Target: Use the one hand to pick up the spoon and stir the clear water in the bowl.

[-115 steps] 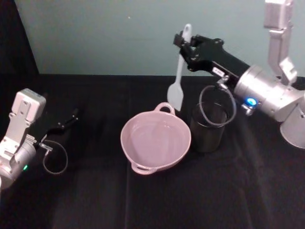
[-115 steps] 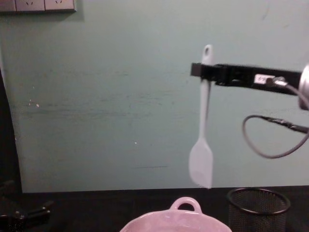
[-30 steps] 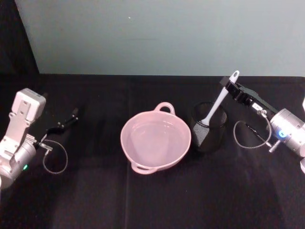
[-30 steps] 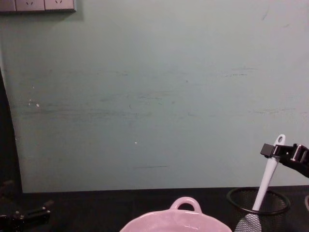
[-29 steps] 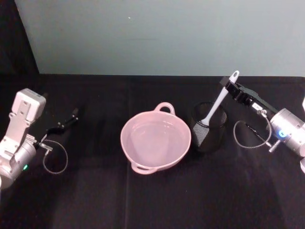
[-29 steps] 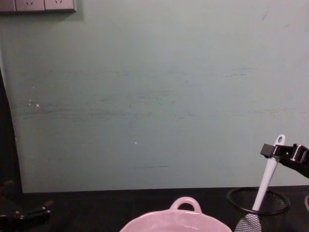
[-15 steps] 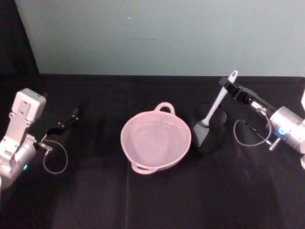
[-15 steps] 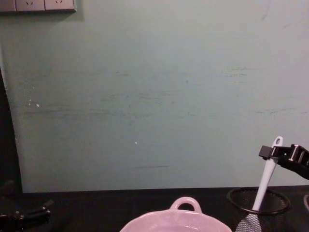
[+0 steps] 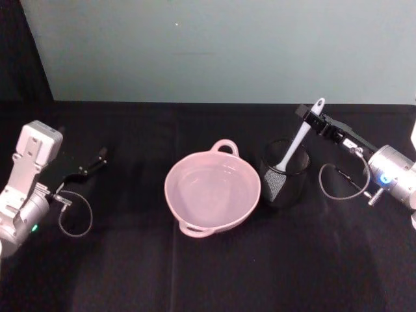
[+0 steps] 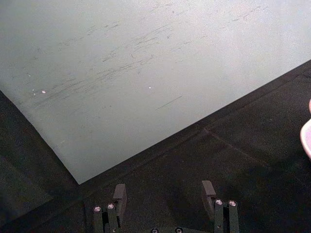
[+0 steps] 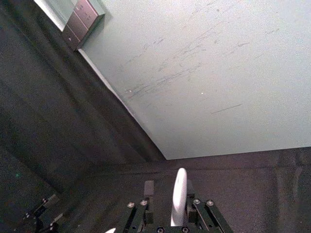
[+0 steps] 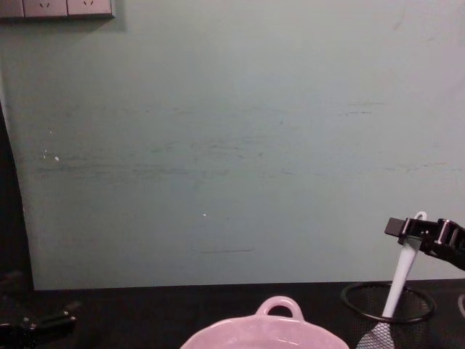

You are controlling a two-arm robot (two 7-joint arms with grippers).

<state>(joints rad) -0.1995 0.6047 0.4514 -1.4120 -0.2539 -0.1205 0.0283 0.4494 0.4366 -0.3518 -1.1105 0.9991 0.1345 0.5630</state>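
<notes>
White spoon (image 9: 294,147) stands in mesh cup (image 9: 284,174), right gripper (image 9: 309,117) opening around its handle; label unreadable.

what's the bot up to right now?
The right gripper is letting go of the white spoon near the top of its handle, its jaws opening around it. The spoon's blade sits inside the black mesh cup, the handle leaning out toward the gripper. The pink bowl stands just left of the cup with nothing in it but water. The left gripper hovers off to the far left above the black table, jaws open, holding nothing.
</notes>
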